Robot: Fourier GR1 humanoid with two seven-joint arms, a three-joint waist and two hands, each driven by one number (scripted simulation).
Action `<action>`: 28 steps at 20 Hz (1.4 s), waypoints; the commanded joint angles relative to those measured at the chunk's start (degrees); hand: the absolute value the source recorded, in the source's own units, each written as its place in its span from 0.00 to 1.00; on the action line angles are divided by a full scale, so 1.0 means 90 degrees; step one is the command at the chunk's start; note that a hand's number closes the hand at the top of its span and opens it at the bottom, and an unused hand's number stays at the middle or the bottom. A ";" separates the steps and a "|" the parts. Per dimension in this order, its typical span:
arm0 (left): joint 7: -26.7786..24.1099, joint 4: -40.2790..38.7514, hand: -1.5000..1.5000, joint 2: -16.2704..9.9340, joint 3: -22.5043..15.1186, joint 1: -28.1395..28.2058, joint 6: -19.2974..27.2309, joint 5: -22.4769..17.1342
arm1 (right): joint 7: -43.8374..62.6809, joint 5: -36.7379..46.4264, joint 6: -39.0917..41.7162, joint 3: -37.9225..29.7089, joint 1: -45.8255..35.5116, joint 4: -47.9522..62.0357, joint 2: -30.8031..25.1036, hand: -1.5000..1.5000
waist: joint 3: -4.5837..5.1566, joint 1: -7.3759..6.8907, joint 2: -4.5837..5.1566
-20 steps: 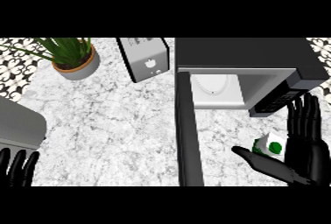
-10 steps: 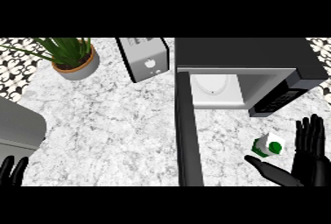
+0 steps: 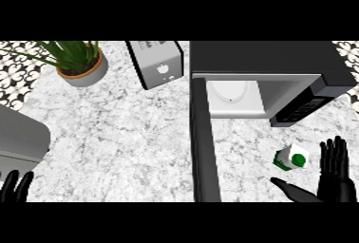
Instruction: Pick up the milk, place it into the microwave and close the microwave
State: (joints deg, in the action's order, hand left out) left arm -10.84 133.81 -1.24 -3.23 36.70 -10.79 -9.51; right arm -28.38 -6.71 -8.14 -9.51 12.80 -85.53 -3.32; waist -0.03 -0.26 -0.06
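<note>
The milk (image 3: 291,158), a small white carton with green sides and a green cap, stands on the marble counter in front of the microwave (image 3: 270,76). Its door (image 3: 203,142) hangs wide open toward me, and the white cavity (image 3: 237,97) holds a plate. My right hand (image 3: 334,182) is open at the lower right, fingers straight up just right of the carton, thumb stretched below it, not touching it. My left hand (image 3: 15,188) shows only as fingers at the lower left edge, open and at rest.
A potted plant (image 3: 79,64) stands at the back left, and a toaster (image 3: 157,64) sits beside the microwave. A grey appliance (image 3: 20,137) juts in at the left edge. The open door splits the counter in two.
My right hand has drawn back toward me and to the right, away from the milk. The carton now stands clear of the palm. The left hand has sunk lower at the edge.
</note>
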 commanded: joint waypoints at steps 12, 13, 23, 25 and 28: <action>-0.0132 0.0320 0.00 0.0011 0.0222 0.0615 -0.0477 -0.0357 | -0.1318 -0.0051 0.0487 -0.0625 -0.1123 0.2455 -0.0486 0.00 | 0.0002 -0.0027 0.0000; -0.0307 0.0085 0.00 0.0134 -0.0261 0.0484 -0.0229 0.0223 | -0.1739 0.0146 0.0163 -0.0650 -0.1522 0.3071 -0.0338 0.00 | -0.0001 -0.0040 0.0005; -0.0057 0.0135 0.00 0.0133 -0.0109 0.0305 -0.0133 0.0132 | -0.2196 0.0200 -0.0365 -0.1272 -0.1924 0.4694 -0.0852 0.00 | -0.0001 -0.0022 0.0009; -0.0319 0.0370 0.00 0.0010 0.0237 0.0725 -0.0580 -0.0317 | -0.2741 0.0139 -0.0247 -0.1485 -0.2301 0.5626 -0.0988 0.00 | -0.0004 -0.0078 0.0009; -0.0600 -0.0049 0.00 0.0134 -0.0231 0.0662 -0.0355 0.0135 | -0.3018 -0.0054 0.0968 -0.1342 -0.2113 0.5818 -0.1095 0.00 | -0.0009 -0.0080 0.0009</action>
State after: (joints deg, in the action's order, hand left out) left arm -13.19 135.01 -0.47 -3.20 41.19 -13.99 -9.70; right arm -51.07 -5.98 -6.72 -21.29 -5.86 -38.84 -11.86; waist -0.06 -0.74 0.03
